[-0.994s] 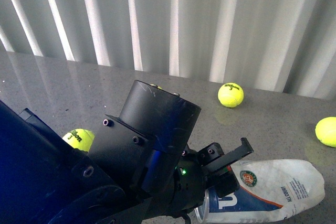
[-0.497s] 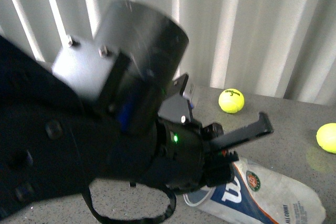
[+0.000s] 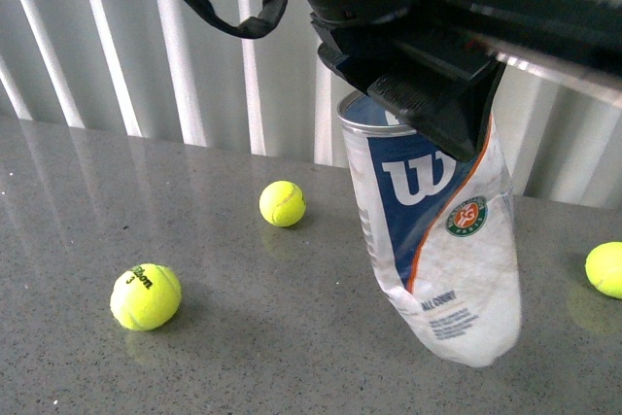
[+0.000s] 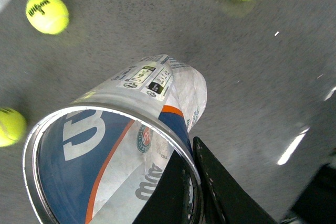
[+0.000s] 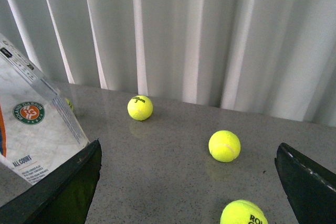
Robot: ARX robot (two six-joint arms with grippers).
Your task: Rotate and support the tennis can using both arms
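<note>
**Clear plastic, bright metal, felt and polished stone**

The tennis can is a thin, clear plastic tube. Its glossy printed label is navy, white and orange, and the lower white part looks frosted and slightly crumpled. The mouth carries a bright, polished metal rim. The left end effector is matt black, seemingly hard plastic with fine scuffs, and the right end effector shows the same dull black finish. The tennis balls are fuzzy yellow-green felt. The table is grey and finely speckled, smooth like polished stone, with a soft sheen that mirrors the light. The white pleated curtain looks like matt cloth.
</note>
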